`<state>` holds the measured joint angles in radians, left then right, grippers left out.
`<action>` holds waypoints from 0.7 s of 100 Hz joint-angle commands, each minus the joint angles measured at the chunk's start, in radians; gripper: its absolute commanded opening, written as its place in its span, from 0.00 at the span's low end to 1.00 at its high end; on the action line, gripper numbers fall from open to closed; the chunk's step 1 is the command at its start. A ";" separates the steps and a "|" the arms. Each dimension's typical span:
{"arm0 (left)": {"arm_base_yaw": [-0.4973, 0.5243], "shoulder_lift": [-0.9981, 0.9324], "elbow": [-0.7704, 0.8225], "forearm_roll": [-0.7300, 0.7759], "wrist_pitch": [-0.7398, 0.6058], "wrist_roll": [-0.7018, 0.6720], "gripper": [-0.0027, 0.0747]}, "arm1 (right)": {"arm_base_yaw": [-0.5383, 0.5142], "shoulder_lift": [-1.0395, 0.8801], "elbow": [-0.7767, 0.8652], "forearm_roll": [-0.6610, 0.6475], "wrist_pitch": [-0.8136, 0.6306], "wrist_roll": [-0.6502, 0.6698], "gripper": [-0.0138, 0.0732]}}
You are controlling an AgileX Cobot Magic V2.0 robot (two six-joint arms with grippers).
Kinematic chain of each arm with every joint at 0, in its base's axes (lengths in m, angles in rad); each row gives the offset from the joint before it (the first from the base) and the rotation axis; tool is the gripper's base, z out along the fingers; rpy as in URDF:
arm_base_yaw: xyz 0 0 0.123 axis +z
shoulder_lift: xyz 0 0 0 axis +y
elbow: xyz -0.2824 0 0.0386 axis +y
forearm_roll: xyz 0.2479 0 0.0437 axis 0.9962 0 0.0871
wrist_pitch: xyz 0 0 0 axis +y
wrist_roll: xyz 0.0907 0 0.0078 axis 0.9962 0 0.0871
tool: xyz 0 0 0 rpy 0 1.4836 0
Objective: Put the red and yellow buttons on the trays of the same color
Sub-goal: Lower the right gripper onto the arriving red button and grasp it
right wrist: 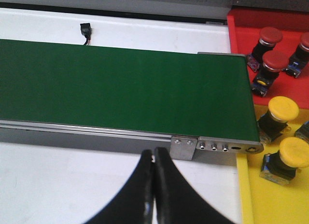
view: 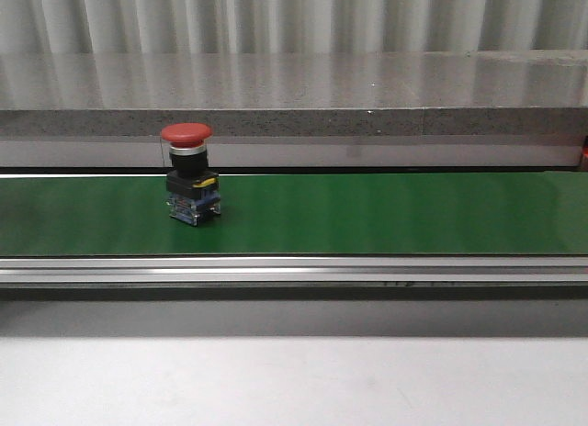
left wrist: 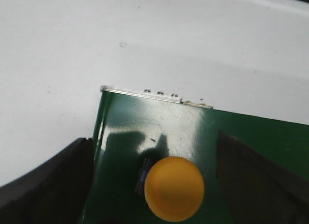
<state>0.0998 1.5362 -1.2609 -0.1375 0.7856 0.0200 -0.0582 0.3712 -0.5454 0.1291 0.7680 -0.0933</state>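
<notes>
Straddling the yellow button (left wrist: 174, 188) on the belt (left wrist: 241, 137), left jaws gape — right jaws pressed together, empty.

The left gripper (left wrist: 149, 185) is showing its dark fingers (left wrist: 53, 178) spread wide at the frame's lower corners; the right gripper (right wrist: 154, 159) is pressing its fingertips together, bottom centre.

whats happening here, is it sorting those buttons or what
Yes, by colour. The left gripper hangs open around a yellow button near the end of the green belt. A red button stands upright further along. The right gripper is shut and empty beside the red tray and yellow tray, which already hold buttons.
</notes>
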 commanded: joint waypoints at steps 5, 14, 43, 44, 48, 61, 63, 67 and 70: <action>-0.050 -0.091 -0.025 -0.024 -0.063 0.031 0.68 | 0.002 0.006 -0.024 -0.001 -0.067 -0.009 0.08; -0.096 -0.130 -0.001 -0.024 -0.081 0.056 0.53 | 0.002 0.006 -0.024 -0.001 -0.067 -0.009 0.08; -0.225 -0.295 0.149 -0.024 -0.153 0.064 0.01 | 0.002 0.006 -0.024 -0.001 -0.067 -0.009 0.08; -0.230 -0.299 0.158 -0.024 -0.155 0.068 0.01 | 0.002 0.006 -0.024 -0.001 -0.067 -0.009 0.08; -0.246 -0.327 0.180 -0.024 -0.165 0.076 0.01 | 0.002 0.006 -0.024 -0.001 -0.067 -0.009 0.08; -0.277 -0.424 0.266 -0.024 -0.184 0.078 0.01 | 0.002 0.006 -0.024 -0.001 -0.067 -0.009 0.08; -0.281 -0.441 0.279 -0.024 -0.187 0.078 0.01 | 0.002 0.006 -0.024 -0.001 -0.067 -0.009 0.08; -0.287 -0.469 0.309 -0.024 -0.194 0.078 0.01 | 0.002 0.006 -0.024 -0.001 -0.067 -0.009 0.08; -0.289 -0.498 0.328 -0.024 -0.197 0.078 0.01 | 0.002 0.006 -0.024 -0.001 -0.067 -0.009 0.08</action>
<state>-0.1710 1.1297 -0.9581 -0.1474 0.6630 0.0936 -0.0582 0.3712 -0.5454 0.1291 0.7680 -0.0933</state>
